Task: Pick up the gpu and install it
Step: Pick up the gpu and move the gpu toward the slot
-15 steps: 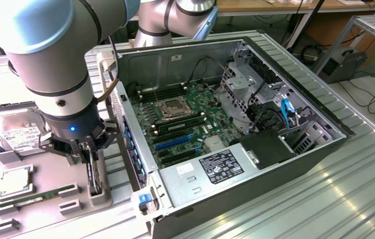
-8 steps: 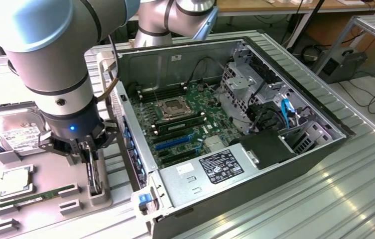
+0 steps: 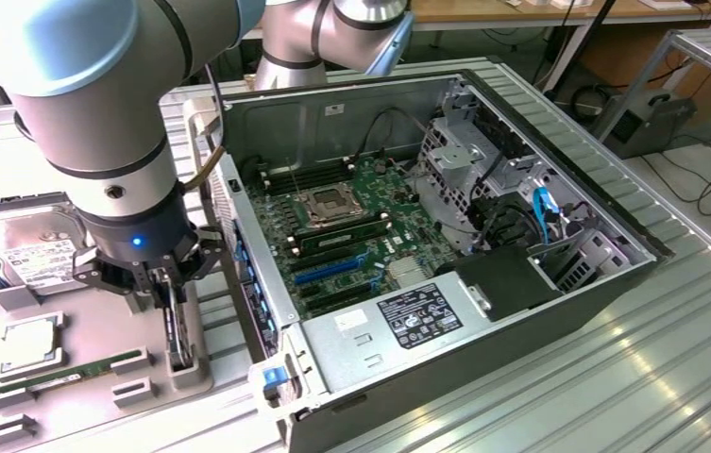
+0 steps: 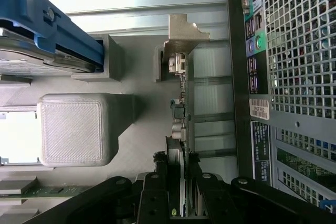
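- fingers (image 3: 169,294) clamped on the gpu (image 3: 178,332), one pad on each face of the thin card
- gpu stands on edge in the grey holder tray (image 3: 97,326) on the desk (image 3: 657,377), at 8 o'clock from the open pc case (image 3: 456,311), just beside its rear wall
- silver bracket (image 4: 184,30) on the card end away from the fingers (image 4: 160,182)
- hard drive (image 3: 27,250) at 10 o'clock from the fingers, memory stick (image 3: 65,375) at 7 o'clock

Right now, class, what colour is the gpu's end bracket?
Silver. The gpu bracket shows best in the wrist view.
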`<state>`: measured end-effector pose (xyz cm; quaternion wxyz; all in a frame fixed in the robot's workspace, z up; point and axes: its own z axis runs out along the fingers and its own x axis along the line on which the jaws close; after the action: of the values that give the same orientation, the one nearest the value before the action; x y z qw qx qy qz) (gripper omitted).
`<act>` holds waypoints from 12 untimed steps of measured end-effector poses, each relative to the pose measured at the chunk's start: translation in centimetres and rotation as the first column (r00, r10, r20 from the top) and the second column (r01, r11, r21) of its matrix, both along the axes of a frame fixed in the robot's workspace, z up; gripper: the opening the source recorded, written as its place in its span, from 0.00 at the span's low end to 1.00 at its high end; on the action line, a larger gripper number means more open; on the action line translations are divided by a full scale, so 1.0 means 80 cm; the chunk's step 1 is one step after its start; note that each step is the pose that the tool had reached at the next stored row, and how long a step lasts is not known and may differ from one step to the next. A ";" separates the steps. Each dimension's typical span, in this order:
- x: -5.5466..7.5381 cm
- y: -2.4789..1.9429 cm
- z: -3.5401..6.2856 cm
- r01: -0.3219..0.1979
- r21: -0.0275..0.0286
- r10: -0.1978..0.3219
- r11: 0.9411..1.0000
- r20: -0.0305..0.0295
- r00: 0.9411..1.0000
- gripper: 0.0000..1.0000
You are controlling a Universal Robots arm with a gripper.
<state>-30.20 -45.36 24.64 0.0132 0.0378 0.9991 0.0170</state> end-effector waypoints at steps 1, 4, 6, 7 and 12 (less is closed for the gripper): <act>0.000 0.0001 0.000 0.000 0.000 0.000 1.000 0.000 1.000 0.26; 0.000 0.0004 0.002 0.000 0.000 0.000 1.000 0.000 1.000 0.26; 0.000 0.0005 0.003 0.000 0.000 0.000 1.000 0.000 1.000 0.26; 0.000 0.0005 0.003 0.000 0.000 0.000 1.000 0.000 1.000 0.26; 0.000 0.0006 0.004 0.000 0.000 0.000 1.000 0.000 1.000 0.26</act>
<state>-30.20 -45.32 25.00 0.0133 0.0378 0.9991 0.0171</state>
